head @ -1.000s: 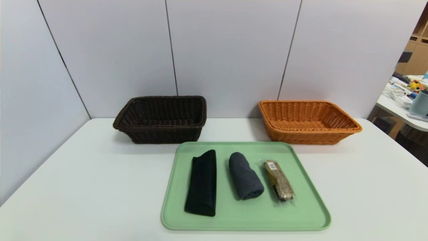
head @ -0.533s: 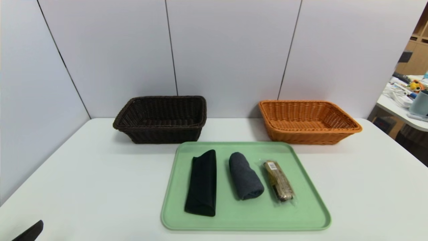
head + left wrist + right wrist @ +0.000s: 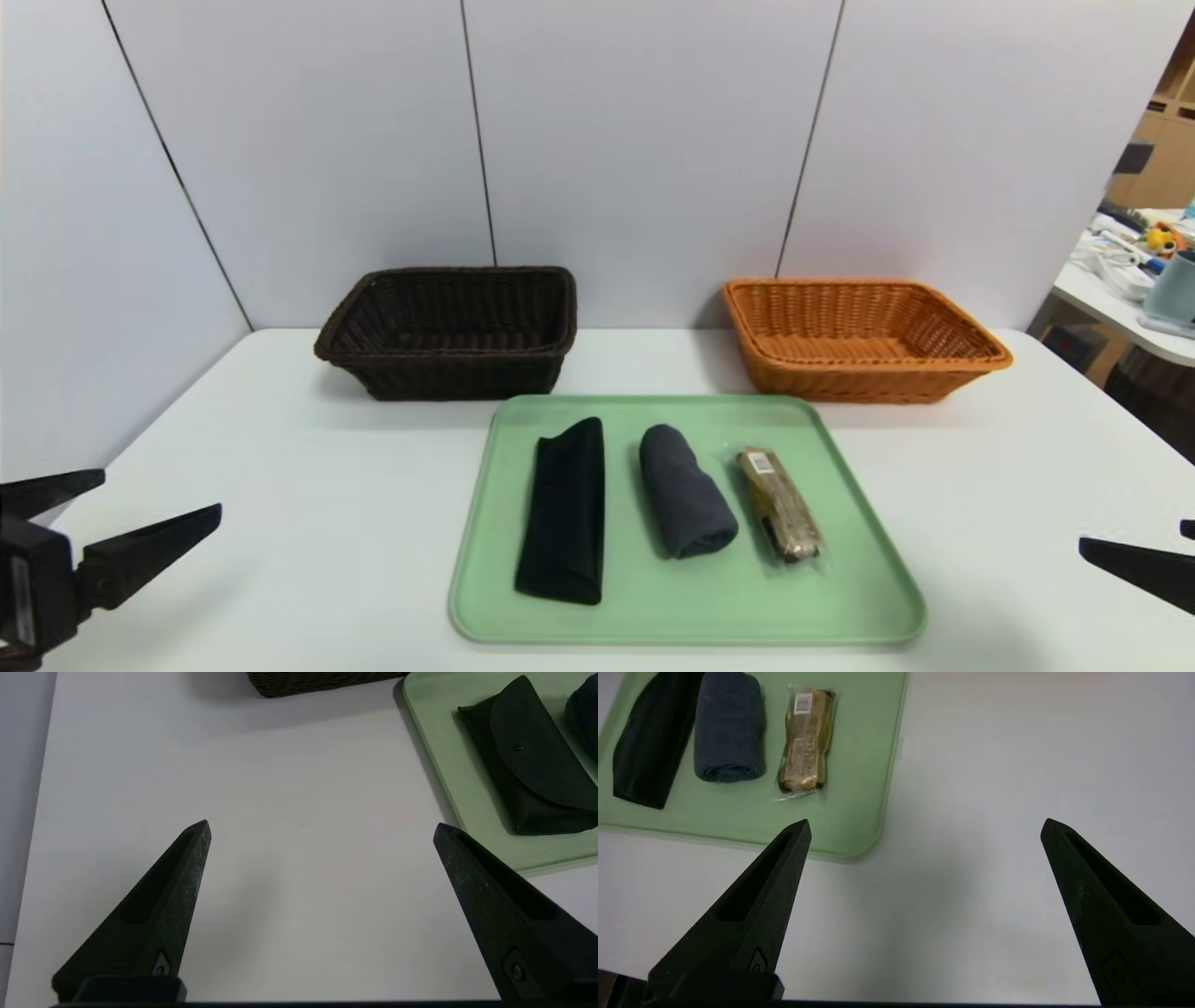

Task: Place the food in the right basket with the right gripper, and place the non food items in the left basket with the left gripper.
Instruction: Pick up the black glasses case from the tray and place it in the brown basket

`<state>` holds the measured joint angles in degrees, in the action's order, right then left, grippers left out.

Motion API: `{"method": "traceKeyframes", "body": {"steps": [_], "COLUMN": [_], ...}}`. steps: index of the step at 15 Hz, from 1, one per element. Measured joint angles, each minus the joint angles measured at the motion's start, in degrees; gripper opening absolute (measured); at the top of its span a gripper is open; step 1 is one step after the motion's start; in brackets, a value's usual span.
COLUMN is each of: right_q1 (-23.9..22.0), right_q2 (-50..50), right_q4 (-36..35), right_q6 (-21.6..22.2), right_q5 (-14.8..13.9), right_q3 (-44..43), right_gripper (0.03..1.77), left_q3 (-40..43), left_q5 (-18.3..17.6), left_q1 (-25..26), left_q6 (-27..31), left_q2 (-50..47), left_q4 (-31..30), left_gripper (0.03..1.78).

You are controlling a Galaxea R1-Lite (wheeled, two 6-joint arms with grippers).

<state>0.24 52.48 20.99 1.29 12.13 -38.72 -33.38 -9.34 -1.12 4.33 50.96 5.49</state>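
Head view: both tools (image 3: 162, 509) (image 3: 1134, 530) apart at counter (image 3: 308, 523) sides; risk: slipping wrapped bar (image 3: 780, 504), from slick wrap.

Pale Panels Enclose a White Table

Smooth whitish panels form the back wall (image 3: 644, 140), divided by thin dark seams; another pale panel (image 3: 84, 280) flanks the left. The white table (image 3: 280, 523) meets them and carries soft, diffuse shadows. Beyond its right side, a second white desk (image 3: 1134, 322) holds tangled white cables (image 3: 1106, 266), a yellow-and-orange object (image 3: 1162, 240) and a grey-blue container (image 3: 1172, 291). Light wooden shelving (image 3: 1153, 159) rises behind.
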Motion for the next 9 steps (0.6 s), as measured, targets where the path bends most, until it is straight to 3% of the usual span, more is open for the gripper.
{"method": "traceKeyframes", "body": {"steps": [3, 7, 9], "right_q1": [-0.1, -1.0, -2.0], "right_q2": [6.4, 11.4, 13.4], "right_q4": [4.3, 13.3, 16.1], "right_q6": [-3.9, -10.9, -11.9], "right_q5": [2.2, 2.1, 2.1], "right_q3": [-5.2, -11.4, -13.2], "right_gripper": [1.70, 1.70, 1.70], "left_q3": [-3.3, -8.4, -9.4], "left_q5": [-0.3, -3.3, -3.7], "left_q1": [-0.7, -2.7, -2.9], "left_q6": [3.6, 6.6, 10.2], "left_q2": [8.7, 17.2, 18.9], "left_q4": [-0.1, -0.5, -0.5], "left_gripper": [1.69, 1.69, 1.69]}}
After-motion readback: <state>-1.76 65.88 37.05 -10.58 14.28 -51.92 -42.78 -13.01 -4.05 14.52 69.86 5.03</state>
